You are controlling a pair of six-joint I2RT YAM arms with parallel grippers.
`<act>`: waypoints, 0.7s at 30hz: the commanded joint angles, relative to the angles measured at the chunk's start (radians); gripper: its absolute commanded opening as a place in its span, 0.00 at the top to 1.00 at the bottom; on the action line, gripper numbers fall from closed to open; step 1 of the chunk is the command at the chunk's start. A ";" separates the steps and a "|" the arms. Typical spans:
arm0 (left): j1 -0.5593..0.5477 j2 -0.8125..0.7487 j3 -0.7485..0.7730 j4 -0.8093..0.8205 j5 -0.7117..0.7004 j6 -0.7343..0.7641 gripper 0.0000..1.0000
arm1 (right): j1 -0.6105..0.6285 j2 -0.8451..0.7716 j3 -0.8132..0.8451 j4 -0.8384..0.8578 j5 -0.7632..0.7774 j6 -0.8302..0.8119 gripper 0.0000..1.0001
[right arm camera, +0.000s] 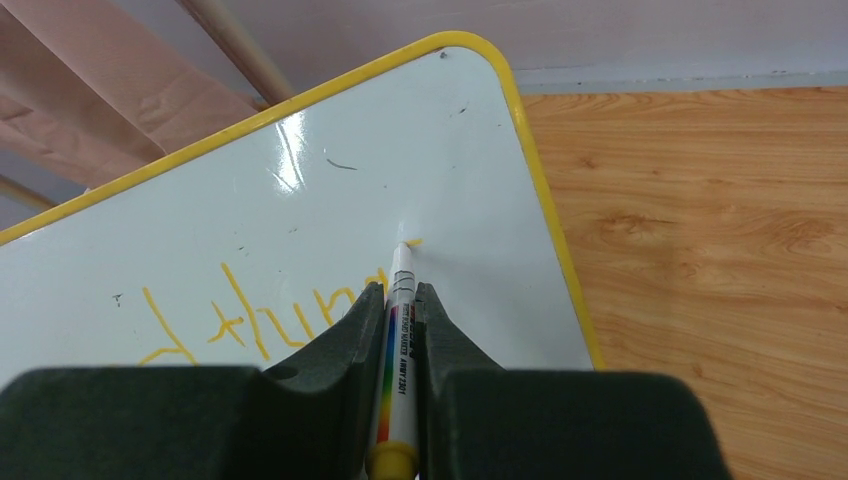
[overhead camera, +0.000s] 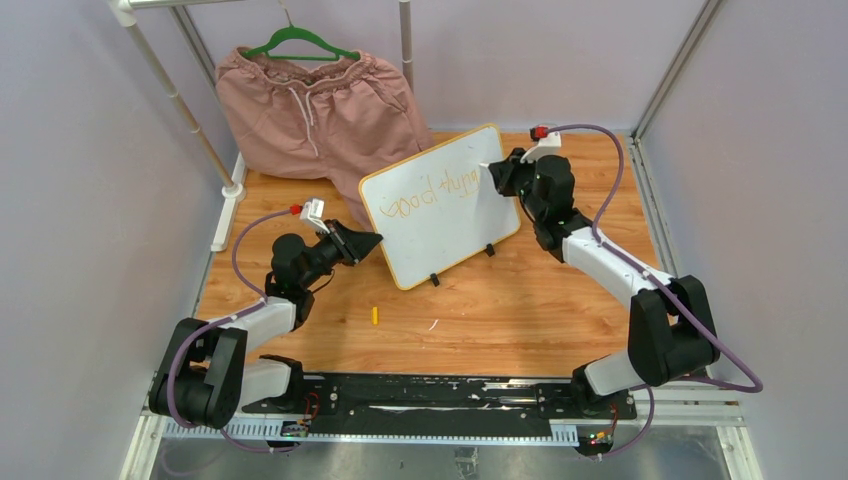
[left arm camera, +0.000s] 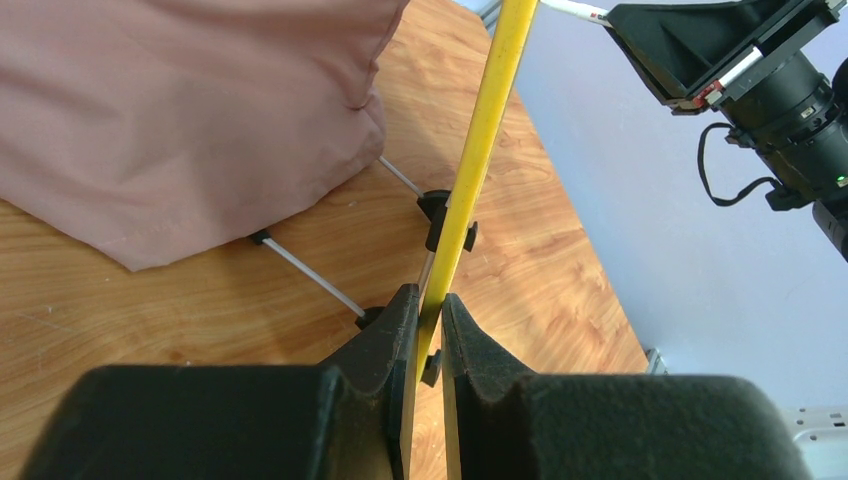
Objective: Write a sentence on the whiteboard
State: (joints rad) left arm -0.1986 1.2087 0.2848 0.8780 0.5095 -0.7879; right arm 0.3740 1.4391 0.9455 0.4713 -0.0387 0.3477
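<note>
The whiteboard (overhead camera: 445, 215), white with a yellow frame, stands tilted on two black clip feet in mid-table. My left gripper (overhead camera: 372, 243) is shut on the whiteboard's left edge; in the left wrist view the yellow frame (left arm camera: 478, 150) runs up between the black fingers (left arm camera: 395, 330). My right gripper (overhead camera: 493, 176) is shut on a white marker (right arm camera: 398, 345) with a rainbow stripe and a yellow end. The marker's tip touches the whiteboard (right arm camera: 450, 170) at the end of the orange writing. The sentence (overhead camera: 432, 192) reads "good thing" in one line.
Pink shorts (overhead camera: 318, 110) hang on a green hanger from a white rack at the back left, touching the table behind the board. A small yellow cap (overhead camera: 375, 315) and a white scrap (overhead camera: 432, 325) lie on the wooden table in front of the board.
</note>
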 commanded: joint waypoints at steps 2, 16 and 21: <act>-0.002 -0.014 0.005 0.032 0.001 0.006 0.84 | 0.014 -0.001 -0.017 0.014 -0.024 0.000 1.00; -0.002 -0.016 0.005 0.032 0.003 0.006 0.84 | -0.004 -0.014 -0.053 -0.013 0.035 -0.004 1.00; -0.002 -0.013 0.005 0.032 0.003 0.005 0.84 | -0.019 -0.013 -0.047 -0.021 0.038 0.000 1.00</act>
State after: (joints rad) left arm -0.1986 1.2087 0.2848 0.8791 0.5095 -0.7883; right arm 0.3729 1.4372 0.9081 0.4778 -0.0254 0.3477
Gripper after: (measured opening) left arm 0.163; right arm 0.149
